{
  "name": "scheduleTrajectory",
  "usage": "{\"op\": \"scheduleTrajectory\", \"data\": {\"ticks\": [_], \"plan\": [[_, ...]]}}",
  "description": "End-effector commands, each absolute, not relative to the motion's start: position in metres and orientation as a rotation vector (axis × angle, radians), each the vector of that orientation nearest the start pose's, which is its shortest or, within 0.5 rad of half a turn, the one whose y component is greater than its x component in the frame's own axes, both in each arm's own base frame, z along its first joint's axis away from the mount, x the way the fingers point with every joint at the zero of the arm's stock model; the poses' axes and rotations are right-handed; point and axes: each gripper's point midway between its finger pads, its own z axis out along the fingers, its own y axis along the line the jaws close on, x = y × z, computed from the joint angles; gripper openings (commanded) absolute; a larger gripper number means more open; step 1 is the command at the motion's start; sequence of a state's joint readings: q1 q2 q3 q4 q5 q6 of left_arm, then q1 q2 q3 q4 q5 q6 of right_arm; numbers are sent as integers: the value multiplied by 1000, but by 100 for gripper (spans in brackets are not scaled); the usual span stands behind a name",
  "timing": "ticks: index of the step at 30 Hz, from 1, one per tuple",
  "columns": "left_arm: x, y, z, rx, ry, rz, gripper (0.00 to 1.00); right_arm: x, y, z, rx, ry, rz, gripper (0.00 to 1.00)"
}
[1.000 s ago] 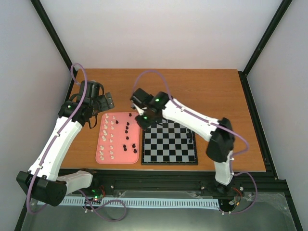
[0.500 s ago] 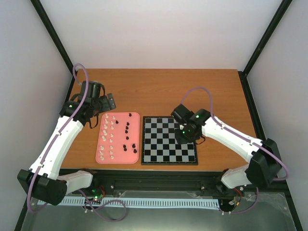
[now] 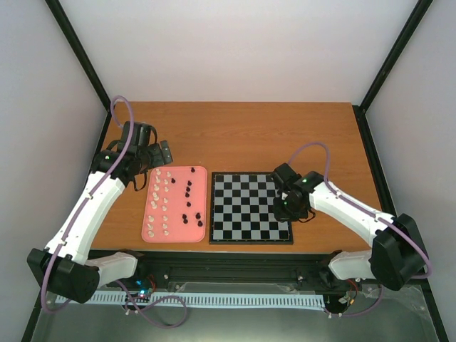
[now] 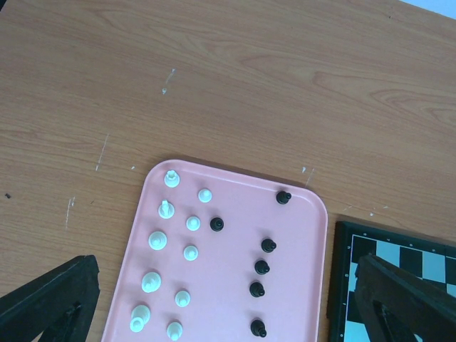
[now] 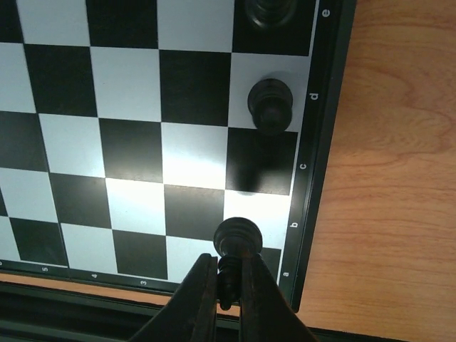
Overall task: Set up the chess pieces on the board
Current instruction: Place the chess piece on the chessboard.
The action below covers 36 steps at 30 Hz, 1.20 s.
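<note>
A wooden table (image 3: 285,135) with an orange-brown grain is carrying two flat things side by side near its front edge. A pink tray (image 3: 176,231) with rounded corners is lying toward the left. The checkered board (image 3: 242,206) with its thin dark rim is sitting just to the right of it, with a narrow strip of bare wood showing between them and pale scuffs (image 4: 167,82) marking the wood beyond the tray.

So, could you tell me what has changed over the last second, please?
The right fingers, shut on a black piece, swung from the board's far-left corner to its near-right edge. The left fingers, open beyond the pink tray, and its pieces stayed put.
</note>
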State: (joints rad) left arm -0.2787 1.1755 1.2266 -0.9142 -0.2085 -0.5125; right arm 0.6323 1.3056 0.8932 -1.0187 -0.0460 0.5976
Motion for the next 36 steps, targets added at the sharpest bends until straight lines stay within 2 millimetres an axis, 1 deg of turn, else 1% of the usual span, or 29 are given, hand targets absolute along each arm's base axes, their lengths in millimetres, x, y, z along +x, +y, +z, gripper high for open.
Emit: {"op": "scheduleTrajectory", "data": {"ticks": [1, 12, 20, 31, 36], "plan": [[317, -52, 252, -387, 2356, -118, 100, 190, 145, 76, 3, 3042, 239, 3], [318, -50, 248, -401, 2362, -102, 100, 200, 138, 62, 7, 3073, 228, 3], [318, -48, 246, -404, 2362, -92, 100, 205, 138, 56, -6, 3083, 223, 3], [319, -48, 246, -403, 2364, -86, 100, 213, 137, 56, -15, 3070, 191, 3], [320, -48, 245, -403, 2366, -84, 100, 213, 136, 53, -21, 3076, 176, 4]]}}
